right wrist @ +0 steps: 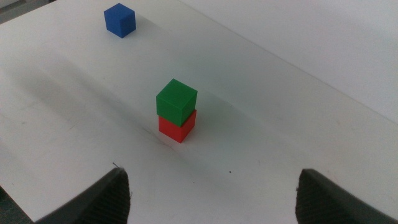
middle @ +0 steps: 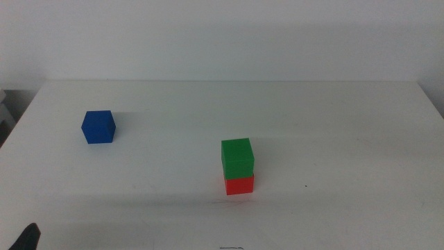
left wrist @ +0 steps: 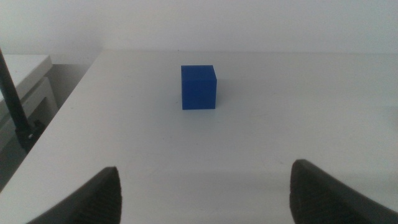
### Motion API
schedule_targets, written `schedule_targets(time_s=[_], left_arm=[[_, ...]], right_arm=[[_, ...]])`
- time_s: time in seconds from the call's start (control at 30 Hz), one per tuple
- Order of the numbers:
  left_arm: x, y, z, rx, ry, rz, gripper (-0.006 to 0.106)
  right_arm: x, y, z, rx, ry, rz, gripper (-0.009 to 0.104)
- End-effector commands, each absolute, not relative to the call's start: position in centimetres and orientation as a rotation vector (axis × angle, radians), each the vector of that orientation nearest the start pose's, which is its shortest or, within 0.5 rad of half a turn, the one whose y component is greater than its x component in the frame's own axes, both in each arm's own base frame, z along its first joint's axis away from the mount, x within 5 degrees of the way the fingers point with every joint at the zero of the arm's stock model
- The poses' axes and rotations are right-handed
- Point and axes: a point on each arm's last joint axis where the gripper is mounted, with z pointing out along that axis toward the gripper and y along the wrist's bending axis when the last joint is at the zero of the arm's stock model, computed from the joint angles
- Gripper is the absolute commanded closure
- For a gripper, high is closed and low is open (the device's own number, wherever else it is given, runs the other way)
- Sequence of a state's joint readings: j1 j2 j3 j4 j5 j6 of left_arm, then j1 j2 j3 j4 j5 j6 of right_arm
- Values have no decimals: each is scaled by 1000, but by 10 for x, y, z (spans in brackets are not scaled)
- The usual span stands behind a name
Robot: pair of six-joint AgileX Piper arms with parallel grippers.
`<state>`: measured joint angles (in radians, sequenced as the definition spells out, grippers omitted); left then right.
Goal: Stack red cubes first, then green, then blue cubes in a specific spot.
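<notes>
Blue cube (middle: 98, 126), alone at ten o'clock from the green cube (middle: 237, 157) atop red cube (middle: 239, 184), wants the released, empty left gripper (left wrist: 205, 193) straddling it squarely.

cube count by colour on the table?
red cube: 1, bottom of the stack
green cube: 1, sitting on the red
blue cube: 1, alone on the table, away from the stack
Total: 3 cubes
</notes>
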<state>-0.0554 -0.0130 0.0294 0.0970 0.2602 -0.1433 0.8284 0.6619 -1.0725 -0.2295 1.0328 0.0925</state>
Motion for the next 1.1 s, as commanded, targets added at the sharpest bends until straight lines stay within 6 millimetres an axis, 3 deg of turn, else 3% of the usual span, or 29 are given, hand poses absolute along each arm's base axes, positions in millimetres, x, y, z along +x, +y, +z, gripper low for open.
schedule_targets(time_s=[0.0,0.13,0.2,0.33,0.47,0.57,0.8,1.07], left_arm=[[56,-1,190,-18,1675,-74,9],[64,-3,218,-115,1806,-158,9],[72,-3,244,-130,1948,-147,9],[94,-3,290,-121,2217,-92,9],[119,-4,318,-98,2453,-47,9],[140,-5,329,-103,2545,-35,9],[200,-8,337,-114,2484,-32,9],[298,-13,338,-35,2557,10,9]], right_arm=[[75,53,434,-735,1859,278,1],[75,53,434,-735,1859,277,1],[75,53,434,-735,1859,277,1],[75,53,434,-735,1859,276,1],[75,52,434,-735,1858,272,1],[75,52,434,-735,1858,272,1],[75,52,434,-735,1858,272,1],[75,52,434,-735,1857,269,1]])
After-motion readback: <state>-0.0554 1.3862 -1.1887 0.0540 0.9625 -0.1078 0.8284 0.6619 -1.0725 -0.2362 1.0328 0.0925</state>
